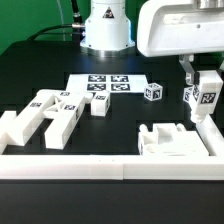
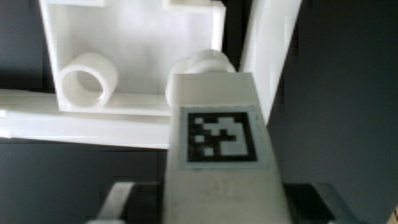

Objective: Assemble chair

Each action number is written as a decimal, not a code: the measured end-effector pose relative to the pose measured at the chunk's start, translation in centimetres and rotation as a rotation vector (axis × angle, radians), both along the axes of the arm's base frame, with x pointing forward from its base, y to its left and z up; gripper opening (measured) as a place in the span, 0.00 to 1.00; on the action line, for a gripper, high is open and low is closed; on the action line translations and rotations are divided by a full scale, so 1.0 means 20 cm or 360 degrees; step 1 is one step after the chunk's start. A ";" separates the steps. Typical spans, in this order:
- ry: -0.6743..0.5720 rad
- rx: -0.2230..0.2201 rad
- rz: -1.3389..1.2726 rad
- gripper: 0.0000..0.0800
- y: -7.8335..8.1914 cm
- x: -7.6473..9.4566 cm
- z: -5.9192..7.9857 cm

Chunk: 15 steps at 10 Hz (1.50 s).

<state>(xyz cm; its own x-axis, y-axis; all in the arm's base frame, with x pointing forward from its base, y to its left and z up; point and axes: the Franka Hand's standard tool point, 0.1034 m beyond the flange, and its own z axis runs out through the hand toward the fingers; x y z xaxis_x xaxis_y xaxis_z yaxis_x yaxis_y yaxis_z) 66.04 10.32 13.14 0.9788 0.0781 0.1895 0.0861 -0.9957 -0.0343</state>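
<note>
Exterior view, end effector (image 1: pixel 203 84) clamped on tagged white bar (image 1: pixel 207 101), above white plate (image 1: pixel 168 143)

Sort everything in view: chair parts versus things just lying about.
Chair parts: chunky white plastic bar with a square tag, held in the gripper; small white tagged cube; small white block; cluster of white plastic pieces; slotted white plastic plate.
Not parts: flat white marker board; long white border rails.

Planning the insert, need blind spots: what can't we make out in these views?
Exterior view: claw tips, hidden behind the held bar.
Exterior view: tags on the parts at that view's left, too small to read.
Wrist view: plate blurred, partly hidden by the bar, cut off by the edges.
</note>
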 end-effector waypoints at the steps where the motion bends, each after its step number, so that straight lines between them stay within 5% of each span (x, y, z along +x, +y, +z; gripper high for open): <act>1: -0.0012 0.0004 0.0021 0.36 0.00 0.02 -0.03; 6: -0.0106 0.0007 0.0060 0.36 0.00 0.06 -0.04; 9: -0.0117 0.0002 0.0085 0.36 -0.02 0.14 -0.10; 15: -0.0093 -0.0003 0.0095 0.36 -0.02 0.12 -0.16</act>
<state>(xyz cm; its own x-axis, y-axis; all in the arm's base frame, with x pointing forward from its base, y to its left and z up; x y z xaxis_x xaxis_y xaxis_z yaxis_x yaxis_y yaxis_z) 68.34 9.92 9.87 0.9596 0.1365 0.2460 0.1472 -0.9888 -0.0254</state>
